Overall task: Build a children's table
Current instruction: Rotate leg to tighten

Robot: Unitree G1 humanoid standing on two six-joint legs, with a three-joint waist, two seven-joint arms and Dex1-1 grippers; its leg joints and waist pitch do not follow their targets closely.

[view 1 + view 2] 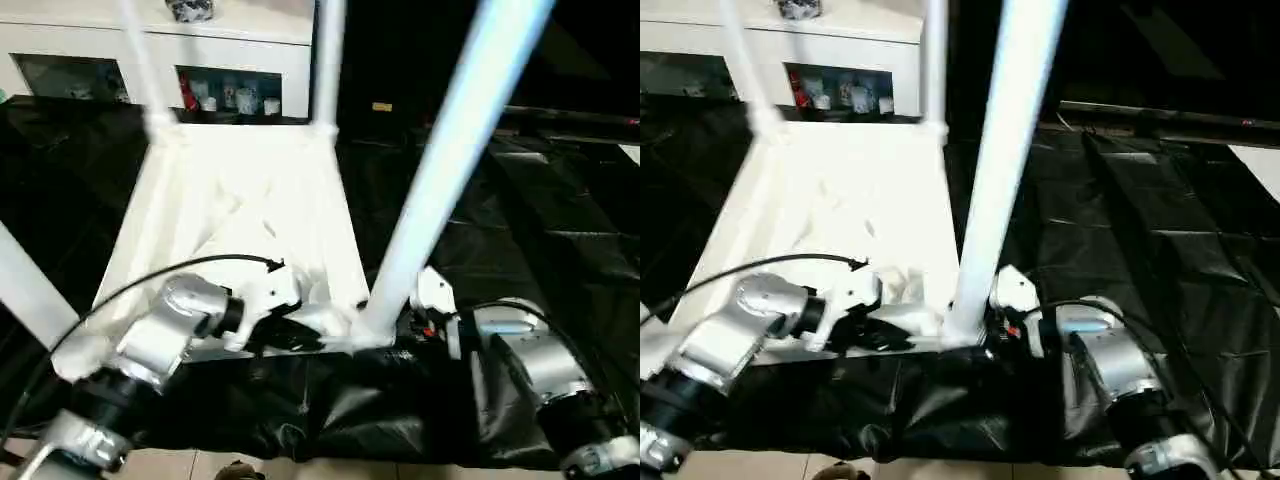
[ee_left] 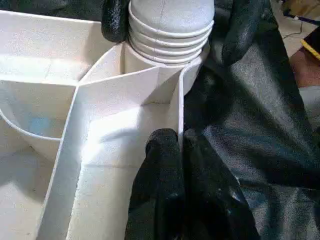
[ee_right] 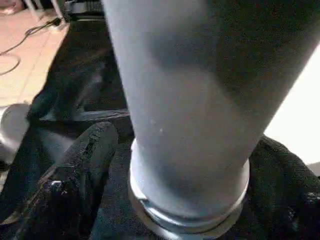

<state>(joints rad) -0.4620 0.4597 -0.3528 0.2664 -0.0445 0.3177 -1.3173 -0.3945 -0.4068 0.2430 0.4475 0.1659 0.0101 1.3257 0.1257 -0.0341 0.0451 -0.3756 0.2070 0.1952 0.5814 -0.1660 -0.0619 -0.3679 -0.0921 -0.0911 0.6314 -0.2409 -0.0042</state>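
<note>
The children's table top (image 1: 240, 200) lies upside down on a black sheet, ribs facing up. White tube legs stand in its sockets: two at the far corners (image 1: 328, 60), one at the near left (image 1: 25, 290), and a tall one at the near right corner (image 1: 450, 150). My left gripper (image 2: 175, 145) is shut on the thin edge wall of the top, just beside that near right socket. My right gripper (image 1: 405, 325) straddles the base of the near right leg (image 3: 190, 125), its black fingers (image 3: 85, 165) standing apart on either side. The leg's ridged end (image 2: 170, 30) sits in the socket.
A black plastic sheet (image 1: 520, 220) covers the floor around and under the top. A white glass-door cabinet (image 1: 240, 60) stands behind the far legs. Tan floor (image 1: 300, 470) shows at the sheet's near edge. A black cable (image 1: 150, 275) arcs over my left forearm.
</note>
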